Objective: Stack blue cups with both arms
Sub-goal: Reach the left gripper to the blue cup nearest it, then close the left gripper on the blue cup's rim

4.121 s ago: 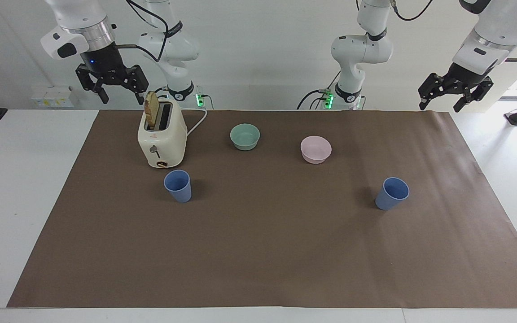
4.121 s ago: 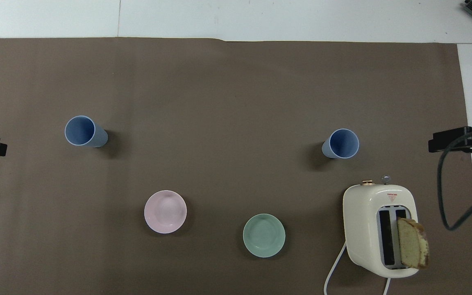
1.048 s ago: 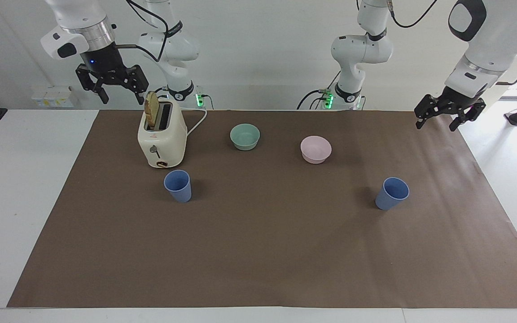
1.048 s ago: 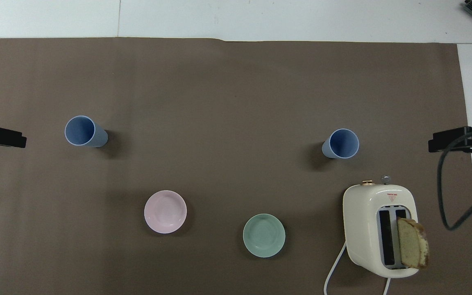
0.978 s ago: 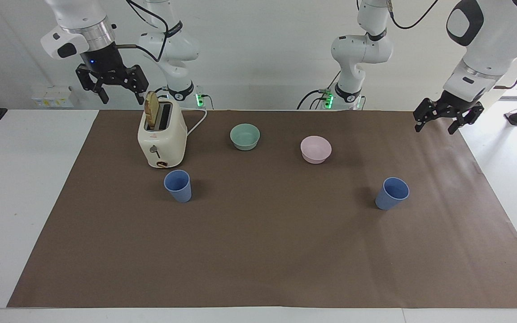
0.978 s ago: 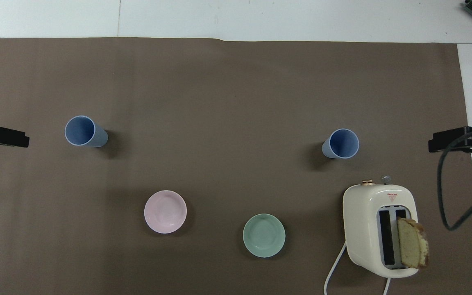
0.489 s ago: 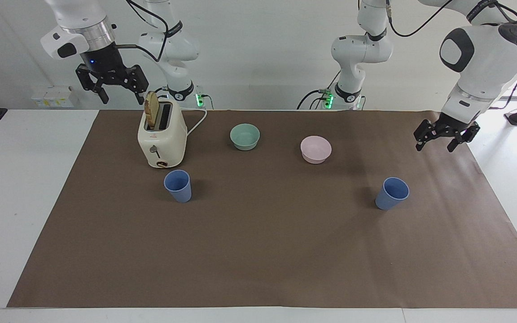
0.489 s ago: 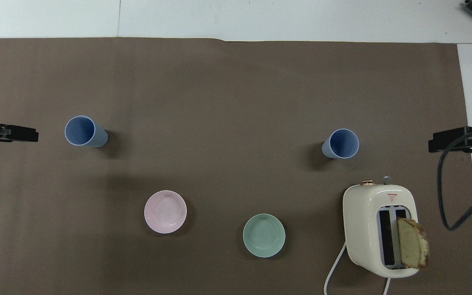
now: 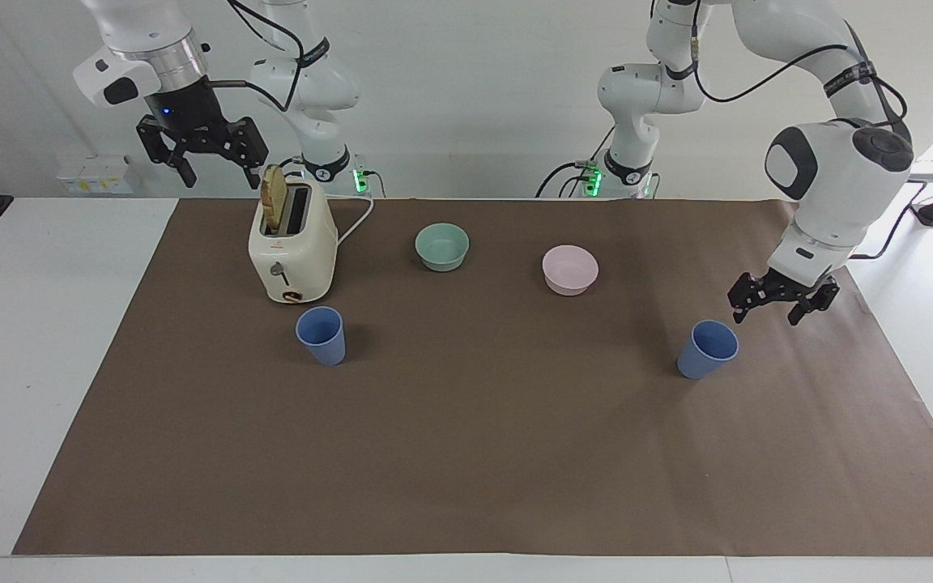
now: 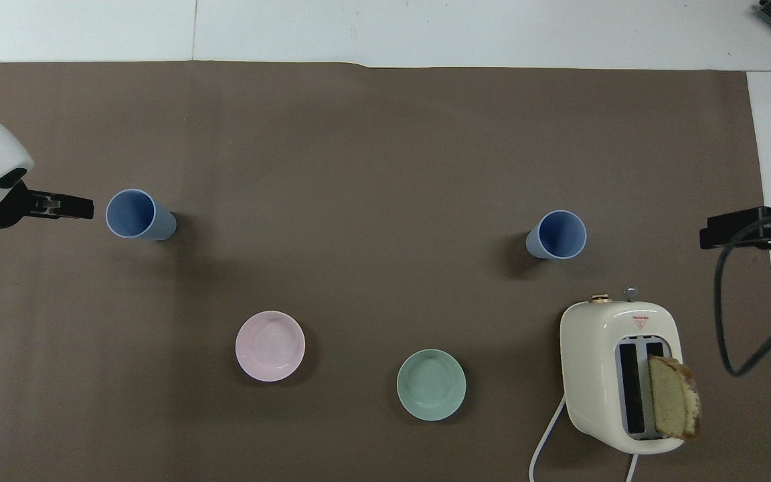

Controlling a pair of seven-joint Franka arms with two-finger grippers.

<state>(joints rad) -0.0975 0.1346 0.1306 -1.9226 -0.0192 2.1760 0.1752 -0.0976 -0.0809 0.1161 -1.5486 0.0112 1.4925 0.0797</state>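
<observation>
left gripper (image 9: 772, 305): black two-finger claw, spread wide, empty; coming down over the brown mat, just beside the matte periwinkle-blue tapered plastic cup (image 9: 707, 349) at the left arm's end. Looks lined up for a grasp from above.
right gripper (image 9: 202, 156): spread wide, empty; waits high above the cream toaster (image 9: 292, 253).
second blue cup (image 9: 321, 335): upright, just beside the toaster, farther from the robots.
cups: well apart, untouched; nothing stacked yet.
teal bowl (image 9: 442, 246), pink bowl (image 9: 570, 270): nearer the robots, clear of both approaches.
</observation>
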